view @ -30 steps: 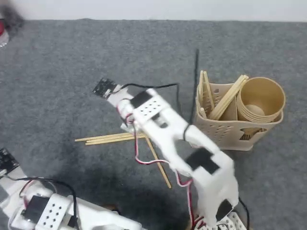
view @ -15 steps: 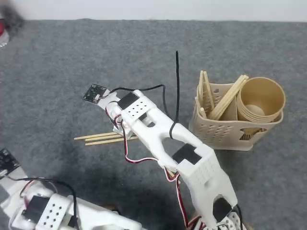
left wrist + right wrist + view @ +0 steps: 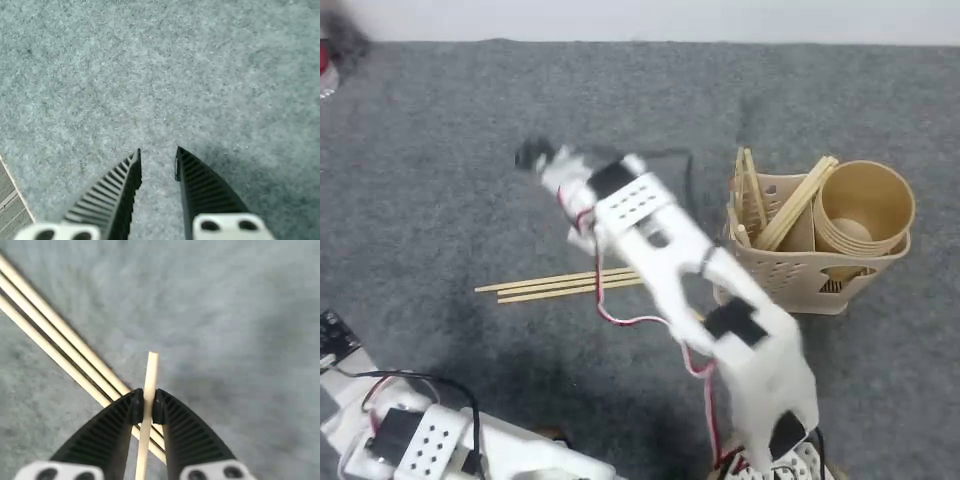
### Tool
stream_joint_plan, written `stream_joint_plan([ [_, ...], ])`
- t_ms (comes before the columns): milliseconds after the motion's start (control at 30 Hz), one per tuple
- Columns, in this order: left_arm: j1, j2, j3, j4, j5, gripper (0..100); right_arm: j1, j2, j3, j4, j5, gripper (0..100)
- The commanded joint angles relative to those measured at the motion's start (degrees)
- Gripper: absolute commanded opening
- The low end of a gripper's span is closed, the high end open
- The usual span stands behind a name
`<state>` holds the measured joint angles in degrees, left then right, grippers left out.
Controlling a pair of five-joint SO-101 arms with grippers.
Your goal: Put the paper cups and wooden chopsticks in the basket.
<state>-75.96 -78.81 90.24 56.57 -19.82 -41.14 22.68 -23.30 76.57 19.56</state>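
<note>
While my right pincer [image 3: 147, 395] clamps one chopstick [image 3: 151, 367] above loose chopsticks [image 3: 555, 286] lying on the tabletop [image 3: 440, 150], my left pincer [image 3: 157, 157] hangs slightly open over it. Cups [image 3: 868, 215] stand in the basket [image 3: 790, 272], near.

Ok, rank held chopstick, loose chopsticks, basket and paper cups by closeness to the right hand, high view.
1. Held chopstick, in the right hand.
2. Loose chopsticks, on the mat beside it.
3. Basket, farther off.
4. Paper cups, in the basket's far end.
</note>
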Motion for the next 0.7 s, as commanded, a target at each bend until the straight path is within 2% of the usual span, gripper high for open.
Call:
stream_joint_plan([
  [0,-0.44,-0.53,-0.31,-1.14,-0.53,11,3.03,-17.45,-9.32,4.44,-1.41,0.8],
  [267,-0.44,-0.53,-0.31,-1.05,-0.53,11,6.55,-42.42,-19.87,3.38,-1.32,0.8],
  [500,-0.44,-0.53,-0.31,-1.05,-0.7,11,21.41,-53.49,-18.55,1.45,-1.76,0.8],
  [667,-0.44,-0.53,-0.4,-1.05,-0.7,11,30.2,-56.57,-13.71,1.63,-12.31,0.8],
])
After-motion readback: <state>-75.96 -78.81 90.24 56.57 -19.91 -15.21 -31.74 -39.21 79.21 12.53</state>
